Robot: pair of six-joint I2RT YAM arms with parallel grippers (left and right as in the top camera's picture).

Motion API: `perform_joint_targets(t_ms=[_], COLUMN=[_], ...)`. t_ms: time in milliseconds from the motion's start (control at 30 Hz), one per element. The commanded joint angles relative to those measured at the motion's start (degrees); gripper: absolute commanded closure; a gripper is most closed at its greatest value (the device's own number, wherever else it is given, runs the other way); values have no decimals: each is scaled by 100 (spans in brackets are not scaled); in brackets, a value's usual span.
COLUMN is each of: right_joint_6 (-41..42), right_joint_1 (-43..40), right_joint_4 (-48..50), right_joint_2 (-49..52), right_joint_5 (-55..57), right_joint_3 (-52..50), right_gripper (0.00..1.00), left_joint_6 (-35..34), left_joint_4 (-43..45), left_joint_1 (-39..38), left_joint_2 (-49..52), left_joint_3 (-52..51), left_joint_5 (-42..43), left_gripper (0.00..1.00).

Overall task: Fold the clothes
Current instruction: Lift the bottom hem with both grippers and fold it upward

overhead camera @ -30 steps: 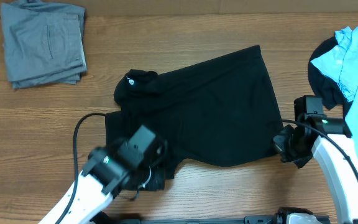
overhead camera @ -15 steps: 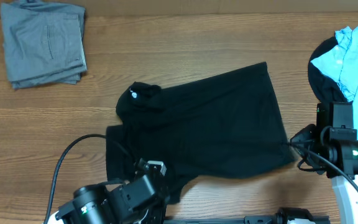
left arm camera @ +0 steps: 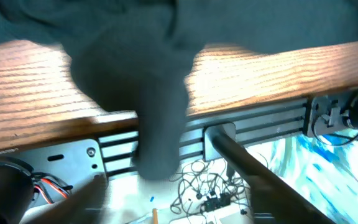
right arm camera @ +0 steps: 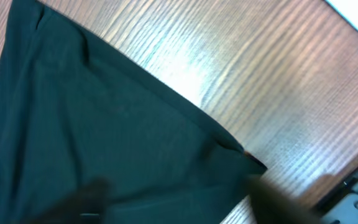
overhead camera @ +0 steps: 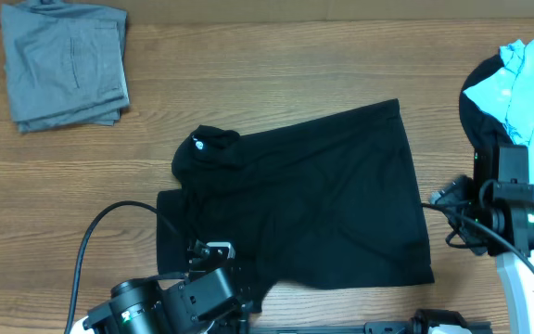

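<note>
while spread on table, black shirt btwn grey trousers & blue tee

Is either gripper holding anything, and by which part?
Nothing seems held. The right gripper is open beside a corner of the shirt; the left gripper is open, a shirt fold hanging loose before it.

A robotics lab bench — wood-grain table, aluminium framing, loose wiring beneath
</note>
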Motion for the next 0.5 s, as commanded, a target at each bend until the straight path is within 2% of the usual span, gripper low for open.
perform_joint_targets(t_ms=[0, 200, 267, 333, 400, 433, 467], right_joint_6=[-643, -1272, -1585, -1731, -1731, -1731, -1729], right_joint_1=[7, 7, 7, 7, 7, 7, 7], right_joint_4=[188, 697, 994, 1274, 1495, 1624, 1722], right_joint_2=[234, 955, 1222, 1499, 1718, 1821, 1884], right_joint_5=[-407, -1099, -1427, -1707, -1875, -1958, -2017], right_joint_3=[173, 173, 173, 173, 173, 173, 173], right_gripper=[5, 1, 4, 20, 38, 49, 60], left_joint_6=[-118, -118, -118, -118, -96, 59, 286], left_joint_4=[24, 468, 678, 839, 1001, 1150, 1318], left_joint_1=[9, 15, 98, 297, 636, 883, 1119], left_joint_2=[72, 197, 197, 208, 223, 256, 302], left_joint_3=[107, 109, 109, 109, 109, 109, 109], left_joint_5=[-363, -927, -1307, -1690, -1917, -1941, -1899], left_gripper=[0, 0, 12, 26, 46, 58, 63])
